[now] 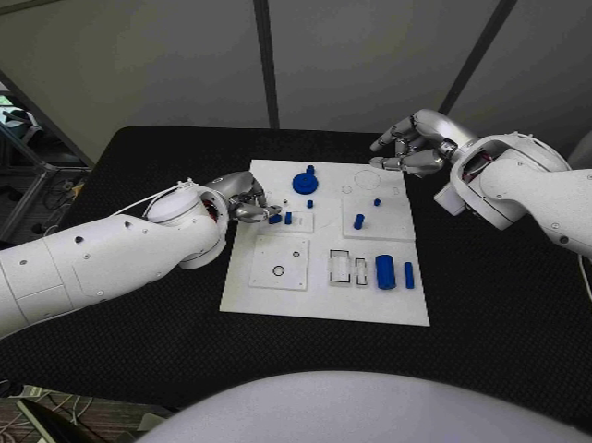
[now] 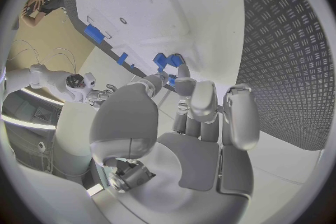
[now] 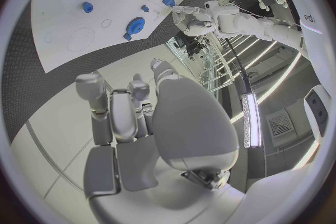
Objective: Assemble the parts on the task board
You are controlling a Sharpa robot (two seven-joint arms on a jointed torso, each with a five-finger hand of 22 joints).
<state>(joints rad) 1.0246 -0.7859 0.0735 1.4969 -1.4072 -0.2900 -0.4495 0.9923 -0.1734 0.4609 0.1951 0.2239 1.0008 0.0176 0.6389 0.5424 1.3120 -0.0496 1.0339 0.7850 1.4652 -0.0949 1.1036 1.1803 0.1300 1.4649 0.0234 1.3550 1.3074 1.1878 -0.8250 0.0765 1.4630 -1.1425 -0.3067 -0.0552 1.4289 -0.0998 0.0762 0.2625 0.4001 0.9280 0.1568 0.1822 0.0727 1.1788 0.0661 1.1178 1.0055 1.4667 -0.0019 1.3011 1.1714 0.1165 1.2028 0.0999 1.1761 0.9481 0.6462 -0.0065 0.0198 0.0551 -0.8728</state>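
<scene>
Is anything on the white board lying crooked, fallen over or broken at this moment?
Nothing stands out. The task board lies flat on the black table. The blue parts look whole: a large cylinder lies beside a thin one, parallel to it. The left hand hovers over a small blue part.

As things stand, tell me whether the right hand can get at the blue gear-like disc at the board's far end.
Probably yes. The right hand hovers empty beside the task board's far edge, and nothing stands between it and the blue disc.

Upright blue pegs (image 1: pixel 358 221) crowd the task board middle and a round blue knob (image 1: pixel 304 182) sits near its far edge; its near edge lies open.
</scene>
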